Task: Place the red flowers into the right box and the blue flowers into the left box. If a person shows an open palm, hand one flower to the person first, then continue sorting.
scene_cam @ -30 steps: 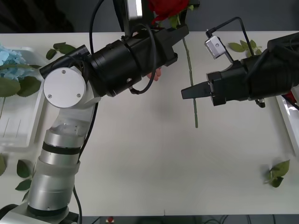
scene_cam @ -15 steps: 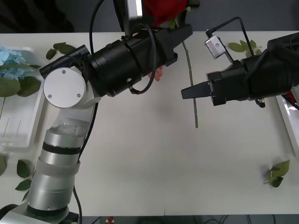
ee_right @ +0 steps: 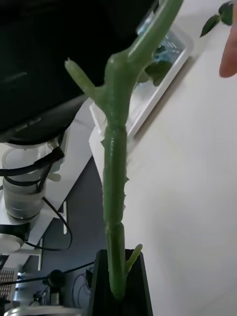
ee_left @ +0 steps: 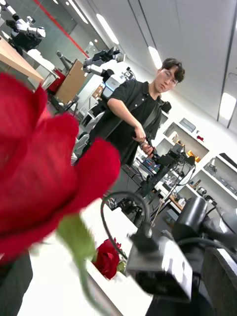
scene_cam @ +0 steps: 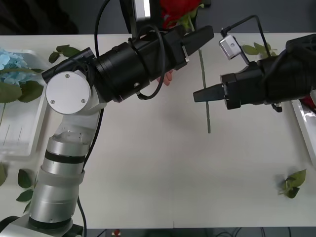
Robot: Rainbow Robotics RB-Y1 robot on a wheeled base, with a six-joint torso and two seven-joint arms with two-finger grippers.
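A red flower is held up over the table's far edge, its bloom (scene_cam: 175, 9) beside my left gripper (scene_cam: 200, 39). That gripper's black fingers stand open around the stem just under the bloom (ee_left: 39, 163). The long green stem (scene_cam: 208, 118) slants down and passes through my right gripper (scene_cam: 196, 94), which is shut on it (ee_right: 116, 163). Blue flowers (scene_cam: 10, 61) lie in the left box (scene_cam: 19, 133). The right box (scene_cam: 302, 123) shows at the right edge with another red flower (ee_left: 106, 256) in it. A person's fingers (scene_cam: 167, 77) show under my left arm.
Loose green leaf sprigs lie at the far left (scene_cam: 64, 49), the far right (scene_cam: 259, 48), the near right (scene_cam: 294, 183) and the near left (scene_cam: 22, 177). The bulky left arm (scene_cam: 123, 64) covers the far middle of the table.
My left gripper's fingers have spread, with one finger swinging out to the right. The stem and my right gripper have shifted slightly up and right.
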